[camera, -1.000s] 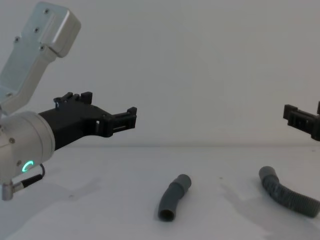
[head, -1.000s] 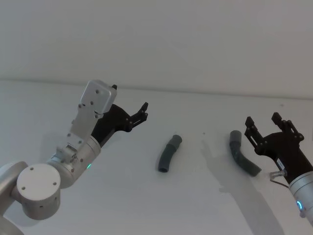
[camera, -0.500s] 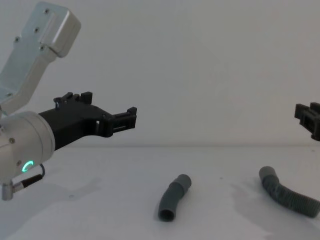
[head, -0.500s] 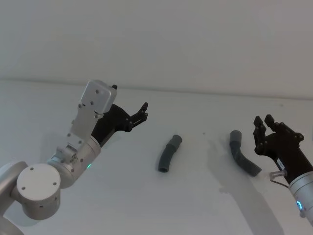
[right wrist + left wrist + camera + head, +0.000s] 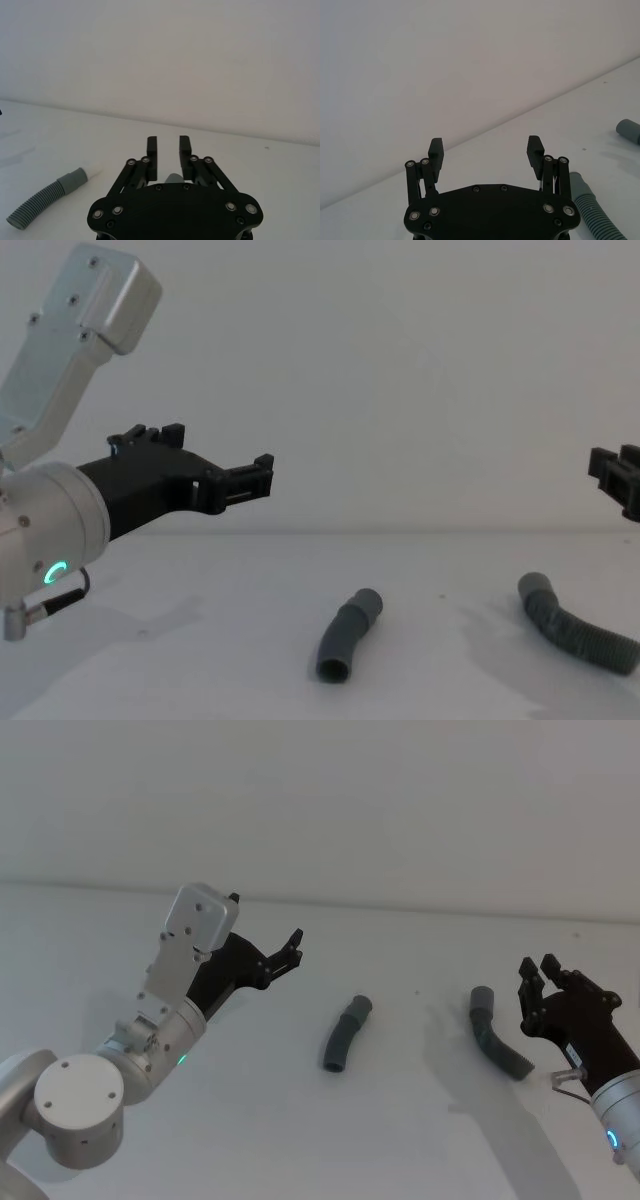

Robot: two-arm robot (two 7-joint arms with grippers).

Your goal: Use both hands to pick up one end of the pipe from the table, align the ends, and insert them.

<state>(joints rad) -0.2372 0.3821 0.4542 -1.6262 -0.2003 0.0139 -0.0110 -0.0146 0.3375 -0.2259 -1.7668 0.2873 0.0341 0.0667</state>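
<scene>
The table (image 5: pixel 80 970) carries both pipe pieces, lying apart and untouched; the short tube (image 5: pixel 344 1035) rests about midway between the left and right edges, slightly bent, its collar end (image 5: pixel 362 1007) turned toward the far edge and its other open tip toward the near edge; the ribbed hose (image 5: pixel 497 1042) lies well apart from it, closer to the right edge, curved, with its smooth cuff (image 5: pixel 482 998) at the end nearer the far edge and its ribbed length running toward the near right corner; the two ends do not meet

The left gripper (image 5: pixel 288 950) hangs in the air over the left half of the table, raised clear of the surface as the chest view shows, and points toward the middle and the far edge; its fingers stand wide apart and hold nothing; the short tube lies beyond and below it; a green ring (image 5: pixel 55 572) glows on that arm's wrist

The right gripper (image 5: pixel 538 970) hovers near the right edge, above the table and just beside the hose on the side away from the short tube, with no contact; its fingers (image 5: pixel 152 145) are drawn close together and parallel, leaving only a slim gap with nothing gripped in it; the right wrist view shows the short tube lying flat on the table off to one side of those fingers
</scene>
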